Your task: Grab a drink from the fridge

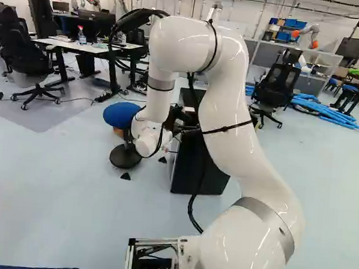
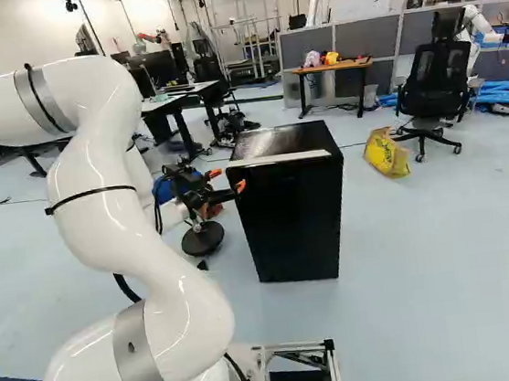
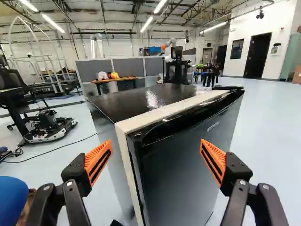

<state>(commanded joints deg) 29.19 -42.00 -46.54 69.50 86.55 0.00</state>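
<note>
Black fridge [image 2: 296, 218] stood on pale blue floor [image 2: 447, 270], gripper [image 2: 228, 180] held near left with jaws spread apart, yellow bag [image 2: 385, 154] set right, grey partitions [image 2: 370, 37] ranged far behind

1. Your arm [image 1: 232, 107] rises from its lowest joint [image 1: 245, 250], arches over and drops toward the wrist [image 1: 147, 143].
2. Your tool [image 2: 227, 179] points ahead, roughly level.
3. Its two fingers [image 3: 77, 173] stand wide apart, their orange pads [image 3: 98, 157] facing each other.
</note>
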